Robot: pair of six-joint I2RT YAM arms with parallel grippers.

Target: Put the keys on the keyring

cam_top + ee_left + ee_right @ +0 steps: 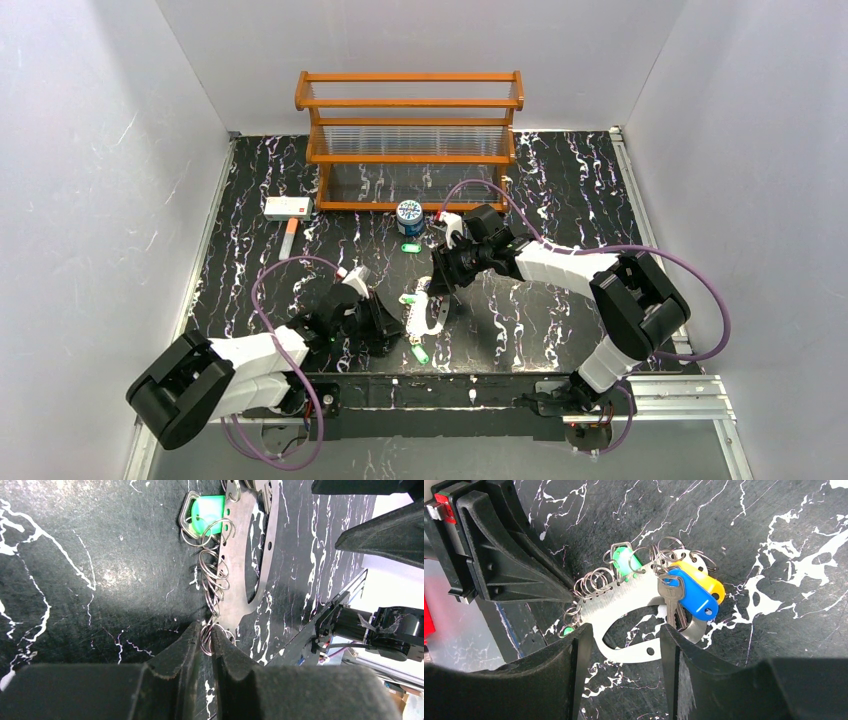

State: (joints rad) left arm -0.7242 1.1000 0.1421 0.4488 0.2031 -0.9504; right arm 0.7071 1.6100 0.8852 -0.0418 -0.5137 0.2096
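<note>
Marbled tabletop (560,210), both hands low

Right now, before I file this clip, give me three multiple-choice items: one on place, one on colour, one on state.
1. Where is the round can?
A. in front of the wooden rack
B. at the left arm's base
C. on the rack's top shelf

2. Which key heads lie side by side on the keyring?
A. red and white
B. blue and yellow
C. two black

3. How is the left end effector set?
A. wide open above the table
B. out of view
C. nearly shut on a small wire ring

A: top view shows it there.
B: right wrist view shows both.
C: left wrist view shows the fingers pinching.
</note>
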